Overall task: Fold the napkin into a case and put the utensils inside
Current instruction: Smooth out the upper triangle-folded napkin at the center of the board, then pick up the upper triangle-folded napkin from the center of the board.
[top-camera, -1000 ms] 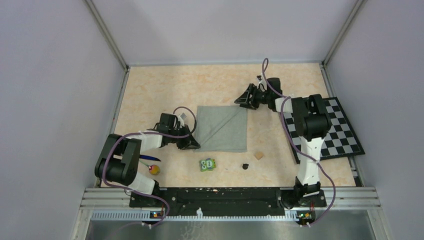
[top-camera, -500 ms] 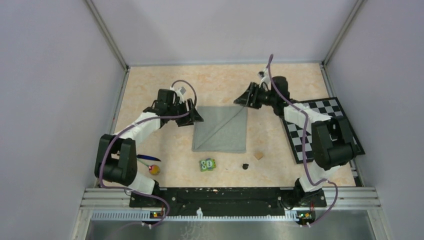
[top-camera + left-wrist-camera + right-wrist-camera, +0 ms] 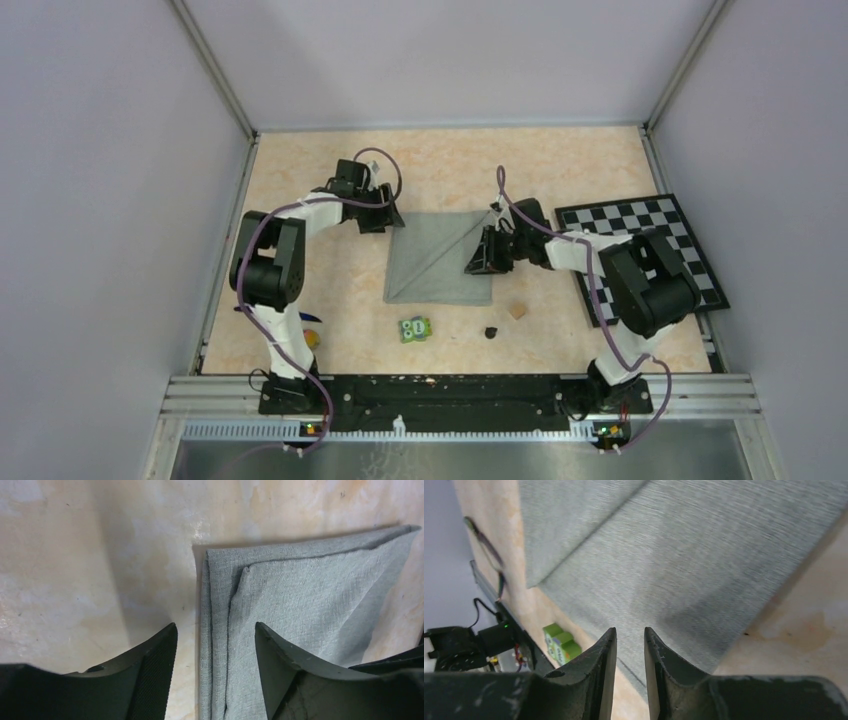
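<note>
One plain grey folded cloth napkin [image 3: 440, 258] lies mid-frame, slightly longer left to right, its diagonal crease running from upper right to lower left. Left gripper [image 3: 392, 218] sits at the upper-left corner, jaws well apart astride the edge. Right gripper [image 3: 480, 262] is over the right edge, jaws nearly together; whether they pinch cloth, can't tell.

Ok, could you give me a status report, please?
Left gripper open, astride napkin's left edge. Right gripper narrowed at its right edge, grip unclear. Green block clear of cloth.
</note>
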You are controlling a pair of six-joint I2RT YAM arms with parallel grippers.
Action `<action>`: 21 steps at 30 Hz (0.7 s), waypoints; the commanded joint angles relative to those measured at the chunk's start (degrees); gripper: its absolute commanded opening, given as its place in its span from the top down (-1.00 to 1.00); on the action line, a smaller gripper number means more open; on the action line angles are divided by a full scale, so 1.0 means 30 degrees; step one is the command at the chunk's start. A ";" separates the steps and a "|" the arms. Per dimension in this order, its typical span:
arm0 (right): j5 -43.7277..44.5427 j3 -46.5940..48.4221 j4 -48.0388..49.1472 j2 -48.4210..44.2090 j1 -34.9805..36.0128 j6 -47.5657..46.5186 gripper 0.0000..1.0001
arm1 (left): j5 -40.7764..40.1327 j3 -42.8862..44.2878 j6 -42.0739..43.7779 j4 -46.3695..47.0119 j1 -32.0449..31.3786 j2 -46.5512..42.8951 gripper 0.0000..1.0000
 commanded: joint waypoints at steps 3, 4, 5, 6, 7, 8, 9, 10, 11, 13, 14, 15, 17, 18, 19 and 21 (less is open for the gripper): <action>0.2102 0.0604 -0.0624 0.1392 -0.0758 0.0154 0.51 | -0.1865 -0.0101 -0.1059 0.0459 0.0040 0.1080 -0.04; 0.2262 0.0701 -0.0355 0.1715 -0.0952 0.0280 0.51 | -0.1922 -0.0417 -0.1327 0.0692 0.0040 0.1010 0.05; 0.2615 0.1021 -0.0395 0.2125 -0.1086 0.0259 0.51 | -0.1995 -0.0739 -0.1598 0.0907 0.0062 0.0907 0.12; 0.2802 0.1515 -0.0674 0.2627 -0.1209 0.0041 0.52 | -0.2022 -0.1080 -0.1819 0.1095 0.0116 0.0795 0.16; 0.2898 0.2477 -0.1061 0.3346 -0.1320 -0.0338 0.52 | -0.2108 -0.1353 -0.2041 0.1273 0.0216 0.0682 0.20; 0.3105 0.3165 -0.1761 0.3673 -0.1373 -0.0723 0.52 | -0.2088 -0.1566 -0.2233 0.1379 0.0318 0.0562 0.27; 0.3693 0.3753 -0.2300 0.3846 -0.1366 -0.1151 0.53 | -0.1935 -0.1786 -0.2402 0.1602 0.0459 0.0455 0.32; 0.4160 0.4361 -0.2652 0.3926 -0.1365 -0.1557 0.53 | -0.1788 -0.1921 -0.2546 0.1805 0.0630 0.0313 0.33; 0.4555 0.5049 -0.3069 0.4057 -0.1364 -0.2172 0.52 | -0.1517 -0.1956 -0.2692 0.1995 0.0817 0.0195 0.33; 0.4750 0.6787 -0.4492 0.4302 -0.1324 -0.3219 0.48 | -0.0464 -0.1788 -0.3059 0.2232 0.1295 -0.0053 0.33; 0.4911 0.7593 -0.5207 0.4225 -0.1224 -0.3668 0.43 | -0.0251 -0.1720 -0.3236 0.2232 0.1415 -0.0310 0.31; 0.5418 0.8291 -0.5949 0.3969 -0.0995 -0.4211 0.34 | 0.0082 -0.1708 -0.3393 0.2217 0.1618 -0.0701 0.25; 0.7419 0.9343 -0.7501 0.3082 -0.0029 -0.5273 0.10 | 0.0784 -0.1840 -0.3610 0.2010 0.2093 -0.1864 0.01; 0.8595 0.9725 -0.8264 0.2603 0.0736 -0.5763 -0.02 | 0.1083 -0.2034 -0.3686 0.1881 0.2442 -0.2628 -0.14; 0.9702 1.0044 -0.8946 0.2199 0.1593 -0.6019 -0.11 | 0.1245 -0.2289 -0.3761 0.1679 0.2815 -0.3335 -0.28; 1.1226 1.0237 -0.9893 0.1603 0.3605 -0.5970 -0.25 | 0.1570 -0.2788 -0.3858 0.1064 0.3939 -0.4954 -0.50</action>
